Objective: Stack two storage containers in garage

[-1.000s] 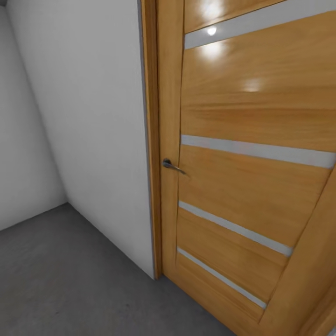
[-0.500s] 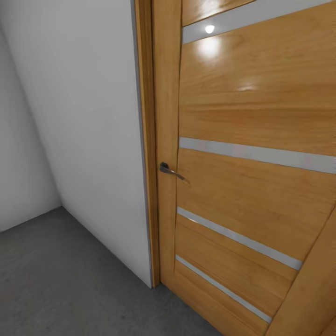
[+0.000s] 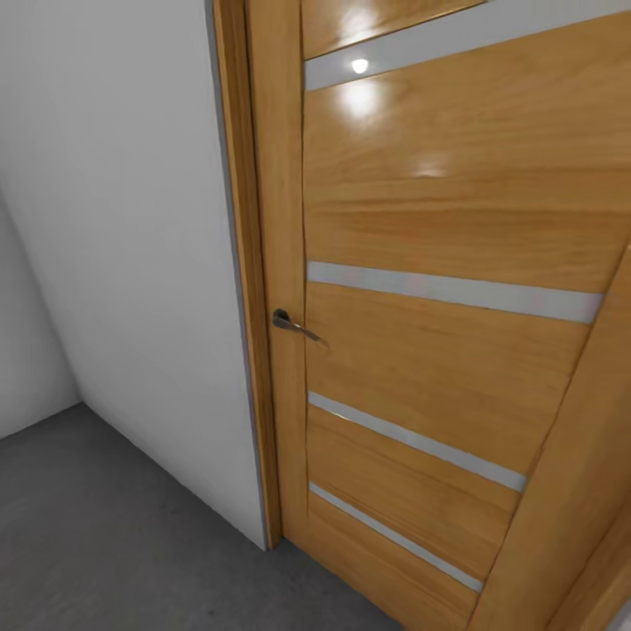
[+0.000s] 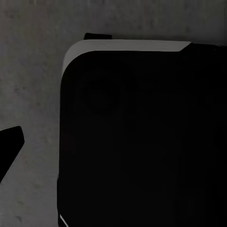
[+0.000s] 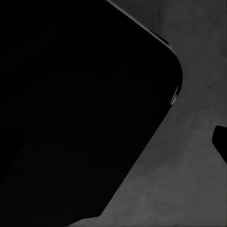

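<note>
Door (image 3: 456, 263) of glossy orange-brown wood takes most of the head view, crossed by pale horizontal strips, ceiling lights glinting near its top. Beside its frame stands a plain white wall (image 3: 123, 219); below both runs the floor (image 3: 105, 543) — dark grey, mottled concrete, which reads as garage surface rather than plank flooring. Smaller: a dark metal lever handle (image 3: 292, 324) sits at the door's edge next to the frame. Each wrist view looks down at the same grey concrete, with a large black rounded body (image 4: 142, 142) close under the left camera and a like one (image 5: 75, 109) under the right — probably the robot's own base, arms hanging at its sides for travel. A dark tip shows at the edge of each wrist view, too little to judge; whether either gripper is wide, narrow or holding anything I cannot tell. Storage containers are not in sight. Judgement: robot in transit, facing the door.
</note>
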Controlling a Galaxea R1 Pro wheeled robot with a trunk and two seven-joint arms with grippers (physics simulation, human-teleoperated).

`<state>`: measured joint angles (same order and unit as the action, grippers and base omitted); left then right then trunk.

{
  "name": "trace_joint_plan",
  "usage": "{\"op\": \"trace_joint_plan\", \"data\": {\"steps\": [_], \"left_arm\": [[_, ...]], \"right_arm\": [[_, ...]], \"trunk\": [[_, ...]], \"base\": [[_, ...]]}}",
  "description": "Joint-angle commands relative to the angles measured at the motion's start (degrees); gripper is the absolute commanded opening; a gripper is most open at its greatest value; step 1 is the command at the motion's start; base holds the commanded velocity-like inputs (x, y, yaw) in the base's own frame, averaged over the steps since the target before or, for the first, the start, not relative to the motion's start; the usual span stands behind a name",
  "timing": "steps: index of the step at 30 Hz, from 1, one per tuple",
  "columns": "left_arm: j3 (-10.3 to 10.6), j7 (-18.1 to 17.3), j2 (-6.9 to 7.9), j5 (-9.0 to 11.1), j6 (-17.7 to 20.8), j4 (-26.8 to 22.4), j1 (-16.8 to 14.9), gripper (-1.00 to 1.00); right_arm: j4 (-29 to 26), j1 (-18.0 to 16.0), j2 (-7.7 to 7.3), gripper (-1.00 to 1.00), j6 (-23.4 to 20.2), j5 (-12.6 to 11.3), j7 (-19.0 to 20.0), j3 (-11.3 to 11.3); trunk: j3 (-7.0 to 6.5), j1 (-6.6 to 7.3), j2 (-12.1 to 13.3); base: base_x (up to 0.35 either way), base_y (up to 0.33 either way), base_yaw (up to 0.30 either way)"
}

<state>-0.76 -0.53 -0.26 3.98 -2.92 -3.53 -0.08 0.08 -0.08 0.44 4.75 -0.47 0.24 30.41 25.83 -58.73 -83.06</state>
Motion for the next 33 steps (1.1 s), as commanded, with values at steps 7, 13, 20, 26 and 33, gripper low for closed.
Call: {"op": "trace_joint_plan", "data": {"steps": [7,13,20,26,33], "left_arm": [[0.0,-0.1,-0.01,0.4,-0.2,0.0,0.0,1.00],[0.0,-0.1,-0.01,0.4,-0.2,0.0,0.0,1.00],[-0.1,-0.1,-0.01,0.4,-0.2,0.0,0.0,1.00],[-0.1,-0.1,-0.01,0.4,-0.2,0.0,0.0,1.00],[-0.1,-0.1,-0.01,0.4,-0.2,0.0,0.0,1.00]], "right_arm": [[0.0,0.0,0.00,1.00,0.2,-0.1,0.0,0.1],[0.0,0.0,0.00,1.00,0.1,-0.1,0.0,0.1],[0.0,0.0,0.01,1.00,0.2,-0.1,0.0,0.1],[0.0,0.0,0.01,1.00,0.1,-0.1,0.0,0.1],[0.0,0.0,0.02,1.00,0.1,-0.1,0.0,0.1]], "trunk": [[-0.39,0.00,0.0],[-0.50,0.00,0.0],[-0.51,0.00,0.0],[-0.51,0.00,0.0],[-0.51,0.00,0.0]], "base": [[0.000,0.000,-0.178],[0.000,0.000,-0.057],[0.000,0.000,-0.136],[0.000,0.000,-0.240],[0.000,0.000,-0.244]]}}
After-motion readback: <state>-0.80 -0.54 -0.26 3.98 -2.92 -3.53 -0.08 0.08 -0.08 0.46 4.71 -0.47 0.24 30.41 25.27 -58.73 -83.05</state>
